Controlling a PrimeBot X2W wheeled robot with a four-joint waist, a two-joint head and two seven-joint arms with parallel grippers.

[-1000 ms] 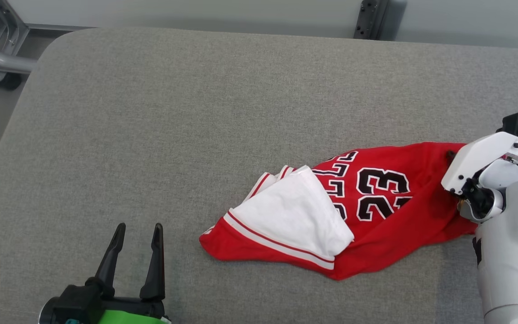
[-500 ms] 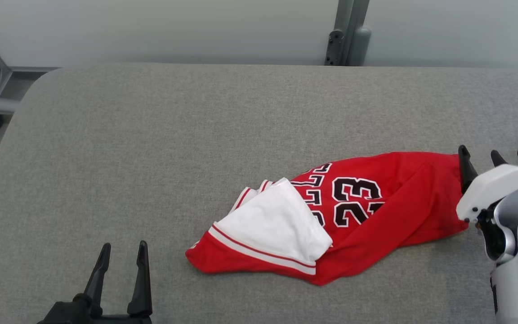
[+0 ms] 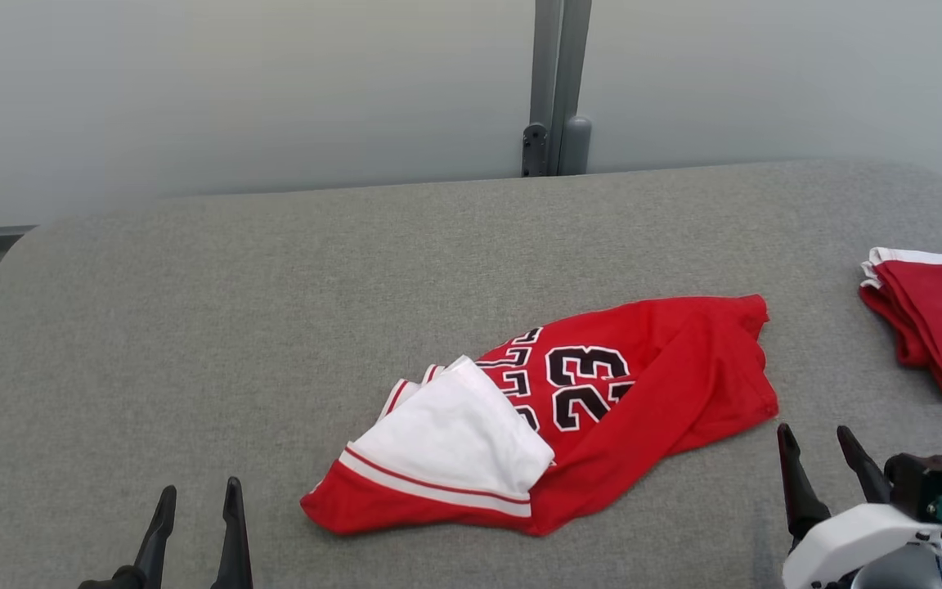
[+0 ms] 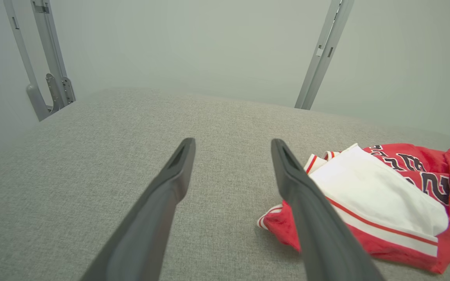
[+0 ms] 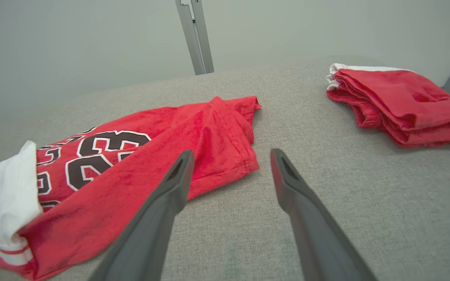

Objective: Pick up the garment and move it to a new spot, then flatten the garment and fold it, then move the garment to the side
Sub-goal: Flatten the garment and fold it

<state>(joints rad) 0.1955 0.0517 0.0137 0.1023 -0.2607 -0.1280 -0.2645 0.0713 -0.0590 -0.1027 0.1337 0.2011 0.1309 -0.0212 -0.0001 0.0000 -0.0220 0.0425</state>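
Grey padded table (image 3: 193,327): carrying everything. Red number-23 jersey (image 3: 667,368): lying crumpled mid-table, white inside showing. Folded red garment (image 3: 941,319): sitting far right. Right tool (image 3: 813,428) and left tool (image 3: 199,487): both hovering spread and empty. Risk: pinching one layer only, so the jersey is bunching when lifted.

jersey (image 3: 602,384): number "23", black with white outline | letters beside it partly hidden, unreadable
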